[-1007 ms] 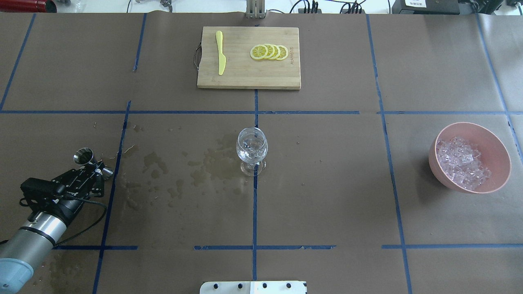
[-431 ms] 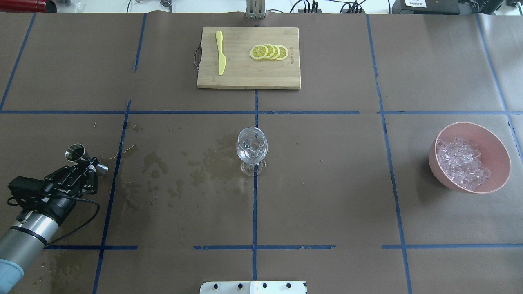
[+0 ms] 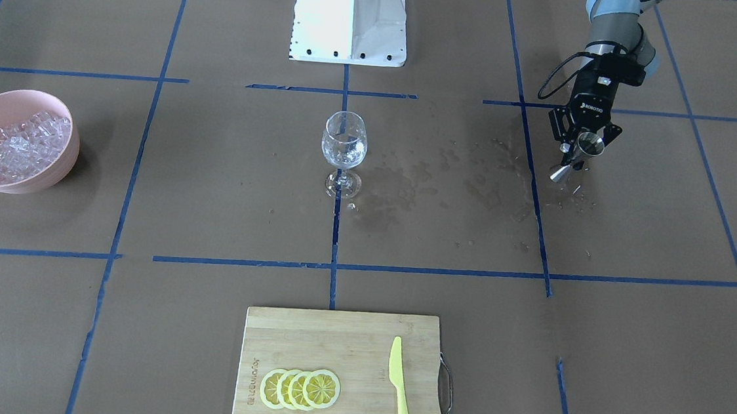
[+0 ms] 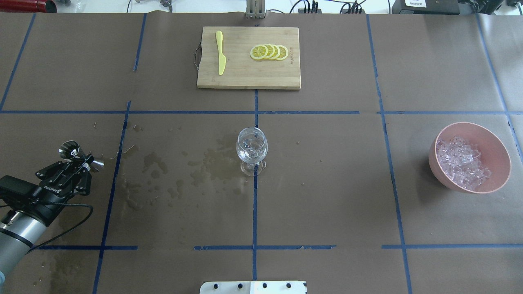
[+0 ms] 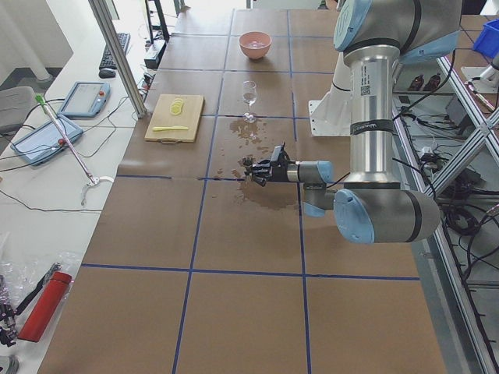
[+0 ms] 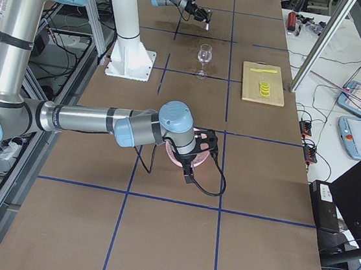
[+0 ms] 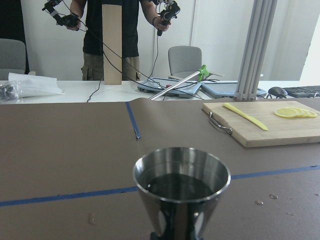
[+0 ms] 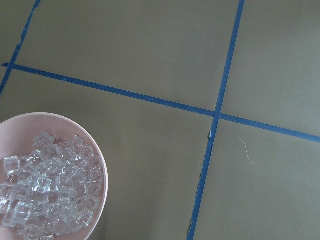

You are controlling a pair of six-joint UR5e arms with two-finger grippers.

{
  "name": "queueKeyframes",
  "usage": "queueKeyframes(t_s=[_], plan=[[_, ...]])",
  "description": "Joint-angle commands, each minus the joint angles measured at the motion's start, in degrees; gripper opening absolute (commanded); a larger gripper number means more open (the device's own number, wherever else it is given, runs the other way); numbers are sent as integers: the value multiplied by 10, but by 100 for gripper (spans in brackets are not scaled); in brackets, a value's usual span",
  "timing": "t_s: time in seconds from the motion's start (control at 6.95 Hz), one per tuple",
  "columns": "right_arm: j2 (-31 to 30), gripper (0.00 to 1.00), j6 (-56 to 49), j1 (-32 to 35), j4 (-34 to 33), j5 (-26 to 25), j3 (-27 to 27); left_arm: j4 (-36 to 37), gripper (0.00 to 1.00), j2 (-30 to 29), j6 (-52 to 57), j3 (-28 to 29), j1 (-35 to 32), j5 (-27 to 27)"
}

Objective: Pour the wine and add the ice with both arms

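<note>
My left gripper (image 4: 83,161) is shut on a steel jigger (image 4: 70,150) near the table's left edge, and it also shows in the front view (image 3: 580,148). The left wrist view shows the jigger (image 7: 181,192) upright with the wine (image 7: 180,185) lying dark inside it. A clear stemmed wine glass (image 4: 252,149) stands at the table's middle, well right of the jigger. The ice (image 4: 461,163) fills a pink bowl (image 4: 496,153) at the right. My right gripper (image 6: 198,151) hangs over that bowl; I cannot tell whether it is open or shut. Its wrist view looks down on the ice (image 8: 45,195).
Wet patches (image 4: 212,163) darken the brown paper between the jigger and the glass. A wooden cutting board (image 4: 248,77) at the far centre carries a yellow knife (image 4: 220,53) and lemon slices (image 4: 269,52). The white pedestal (image 3: 351,15) stands at the robot's edge.
My left gripper has lifted the jigger a little higher. The glass, the bowl and the board have not moved.
</note>
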Motion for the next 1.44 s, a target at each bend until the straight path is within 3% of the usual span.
queueKeyframes(t_s=[0.0, 0.43, 0.86, 1.01, 1.29], plan=[[0, 100, 0, 0, -1, 0, 0, -65, 0, 3, 197, -12, 0, -19], [0, 100, -1, 0, 0, 0, -2, -71, 0, 1, 302, -94, -1, -146], [0, 100, -1, 0, -1, 0, -4, 25, 0, -10, 303, -150, -63, -340], [-1, 100, -2, 0, -1, 0, -5, 70, 0, -42, 298, -150, -94, -399], [-8, 100, -2, 1, -1, 0, -7, 146, 0, -101, 289, -151, -108, -439]])
